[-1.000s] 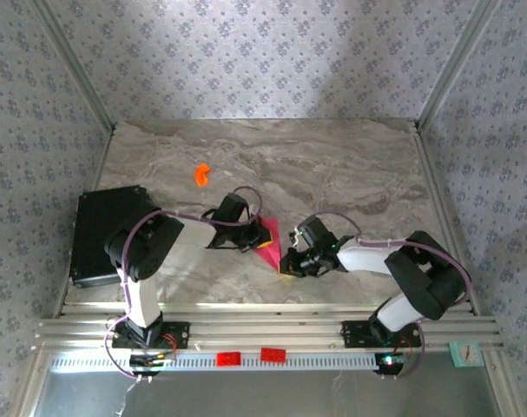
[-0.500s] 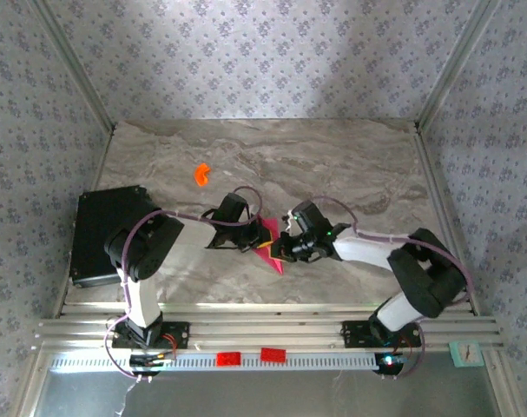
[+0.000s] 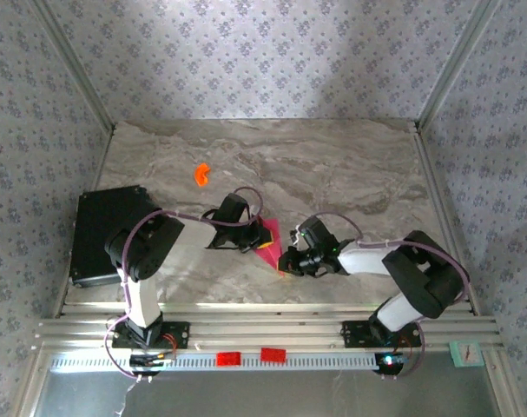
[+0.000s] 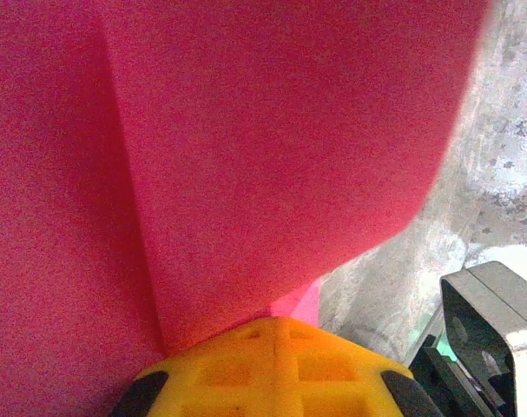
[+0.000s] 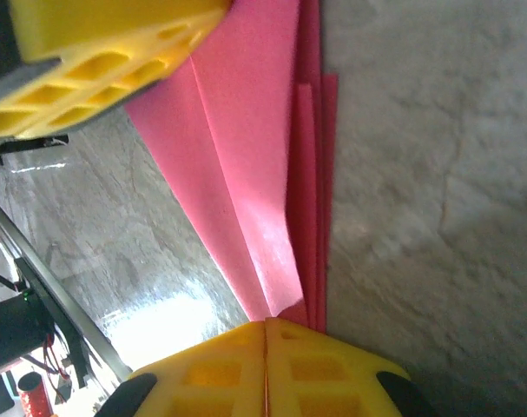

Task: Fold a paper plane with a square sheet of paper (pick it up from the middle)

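The magenta-pink paper [image 3: 269, 236] lies on the marble table between the two arms, folded into a narrow pointed shape with a centre crease and stacked layers [image 5: 272, 174]. My left gripper [image 3: 253, 243] is shut, its yellow tips [image 4: 276, 323] resting against the paper [image 4: 246, 148], which looms close over that camera. My right gripper [image 3: 287, 261] is slightly open, its tips [image 5: 266, 323] meeting the paper's narrow near end. Nothing shows between either pair of fingers. The left gripper's yellow fingers [image 5: 98, 61] sit at the top left of the right wrist view.
A small orange plastic piece [image 3: 200, 174] lies further back on the left. A black box [image 3: 102, 230] sits at the table's left edge beside the left arm. Metal rails [image 3: 263, 326] run along the near edge. Part of the right arm [image 4: 489, 321] stands close to the paper.
The right gripper slid up along the paper towards the left gripper half a second ago, then drew back to the paper's near end. The left gripper stayed put.
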